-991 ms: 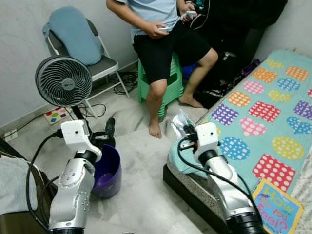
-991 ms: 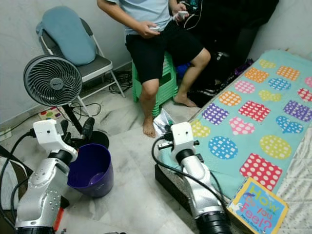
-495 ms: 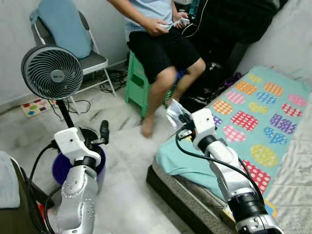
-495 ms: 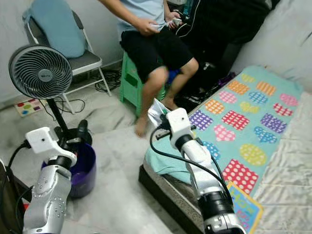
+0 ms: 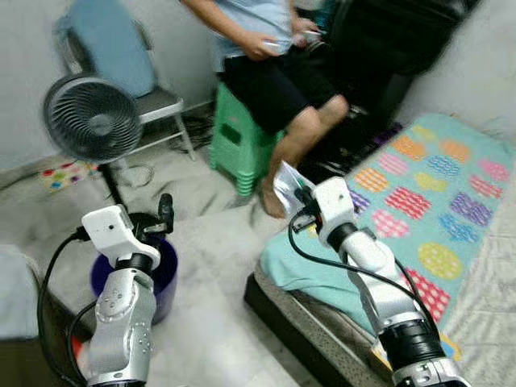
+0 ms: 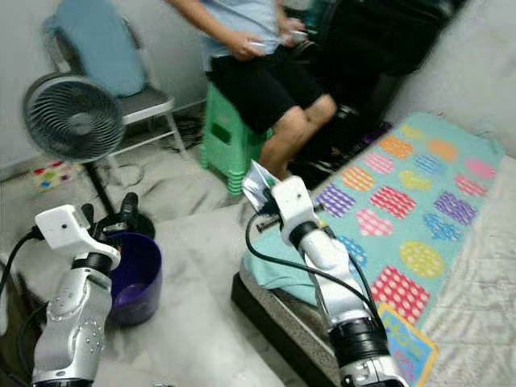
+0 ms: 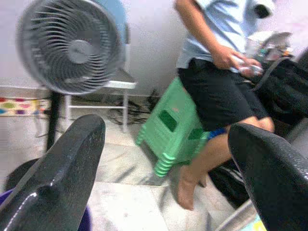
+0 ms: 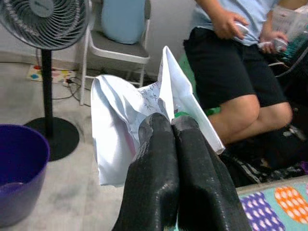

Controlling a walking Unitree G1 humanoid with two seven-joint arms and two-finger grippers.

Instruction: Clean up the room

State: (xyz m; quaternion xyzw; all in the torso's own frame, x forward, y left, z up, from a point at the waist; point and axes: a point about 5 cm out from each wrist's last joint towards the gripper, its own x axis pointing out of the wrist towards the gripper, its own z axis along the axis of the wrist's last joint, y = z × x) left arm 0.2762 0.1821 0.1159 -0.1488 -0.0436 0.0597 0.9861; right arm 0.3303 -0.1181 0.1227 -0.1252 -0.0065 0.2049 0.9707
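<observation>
My right gripper (image 8: 168, 126) is shut on a crumpled white sheet of paper (image 8: 130, 120) with writing on it. It holds the paper (image 5: 286, 179) up over the near corner of the bed (image 5: 451, 210). A purple bin (image 6: 137, 274) stands on the floor to the left, seen also in the right wrist view as the bin (image 8: 19, 173). My left gripper (image 5: 161, 218) hangs open above the bin, nothing between its fingers (image 7: 62, 173).
A person sits on a green stool (image 5: 242, 145) just beyond the paper, one bare foot on the floor. A standing fan (image 5: 93, 121) and a folding chair (image 5: 153, 101) with a blue cushion are behind the bin. A picture book (image 6: 407, 343) lies on the bed's near edge.
The camera view has shifted and blurred slightly. My right gripper still holds the paper at the bed corner, and my left arm stays over the bin.
</observation>
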